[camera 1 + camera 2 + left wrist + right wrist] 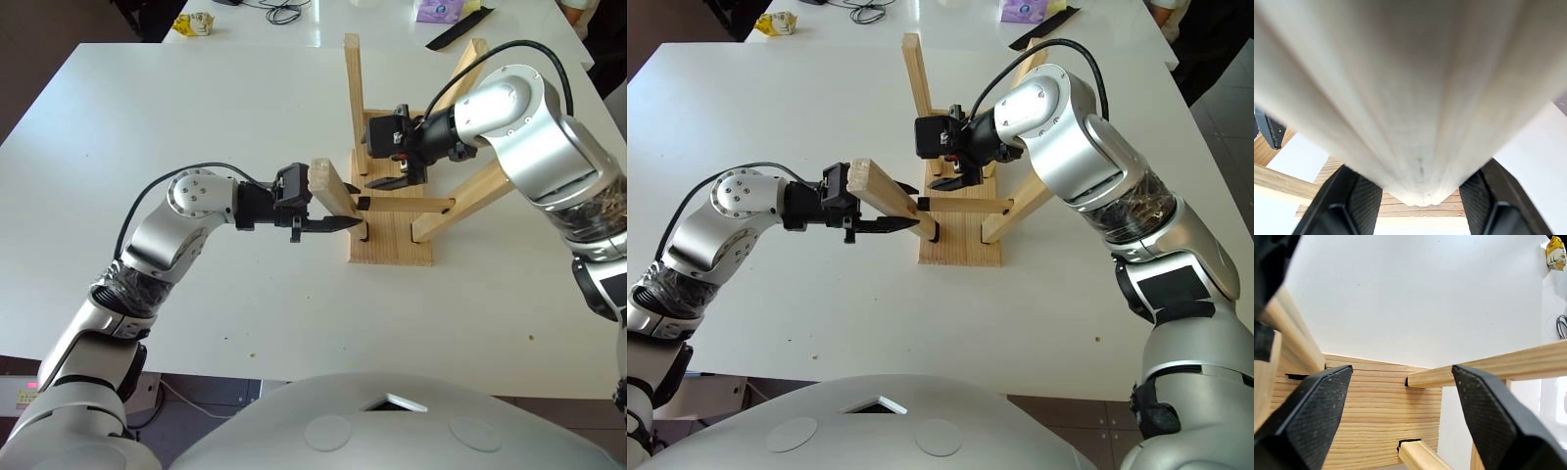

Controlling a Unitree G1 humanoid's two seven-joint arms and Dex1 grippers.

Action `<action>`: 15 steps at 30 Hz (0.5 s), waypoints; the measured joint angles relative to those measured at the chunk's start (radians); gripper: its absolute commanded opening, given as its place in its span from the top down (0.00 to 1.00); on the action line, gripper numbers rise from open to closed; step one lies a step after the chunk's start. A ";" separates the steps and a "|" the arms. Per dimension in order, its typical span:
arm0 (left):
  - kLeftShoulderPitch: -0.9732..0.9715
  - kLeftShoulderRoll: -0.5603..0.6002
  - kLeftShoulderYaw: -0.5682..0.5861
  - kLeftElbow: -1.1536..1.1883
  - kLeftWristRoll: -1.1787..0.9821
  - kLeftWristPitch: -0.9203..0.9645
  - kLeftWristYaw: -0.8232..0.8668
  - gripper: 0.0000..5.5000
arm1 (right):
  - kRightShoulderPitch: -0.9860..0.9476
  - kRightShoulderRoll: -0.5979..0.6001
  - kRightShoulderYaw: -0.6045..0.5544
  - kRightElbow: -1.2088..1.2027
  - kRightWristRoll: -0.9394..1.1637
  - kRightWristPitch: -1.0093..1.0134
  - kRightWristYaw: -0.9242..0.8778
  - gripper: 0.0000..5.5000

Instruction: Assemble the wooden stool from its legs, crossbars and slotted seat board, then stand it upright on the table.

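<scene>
"White tabletop, with a second table behind it carrying cables and a yellow packet. What's the biggest piece on ours?"

"Seat board. It lies flat, slots up, right of the tabletop's middle. Three legs rise from it: an upright leg at its far left corner, and two leaning legs splayed toward the right edge."

"And the fourth leg?"

"Left gripper has it – clamped around its middle, tilted, with the lower end down at the board's near left slot. I can't tell whether the tip is actually inside."

"Crossbar?"

"One crossbar runs from the near leaning leg toward the fourth leg. Its free end is right beside that leg, but whether it's joined is hidden."

"Right gripper?"

"Jaws spread, holding nothing, hovering above the board between the legs."

"So which step is this?"

"Seating the last leg, I'd say. Assembly looks well along, but the stool is upside down, so the flip comes later."

"What does the next move need?"

"Probably bring the leg closer to upright and push straight down into the slot, lining up the crossbar end as it goes. The free gripper could steady the board or crossbar – a skewed push might jam the tip or lever the other legs loose."
</scene>
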 measured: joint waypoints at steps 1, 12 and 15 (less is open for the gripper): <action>-0.002 0.000 -0.003 0.000 0.003 0.000 0.005 0.63 | -0.006 0.004 0.000 0.025 -0.009 -0.023 -0.001 0.32; -0.031 -0.001 -0.014 0.013 0.004 0.020 0.004 0.63 | 0.049 -0.055 -0.013 -0.045 -0.049 -0.132 0.090 0.32; -0.044 -0.001 -0.014 0.028 -0.005 0.022 -0.023 0.63 | 0.074 -0.074 -0.036 -0.086 -0.046 -0.131 0.100 0.32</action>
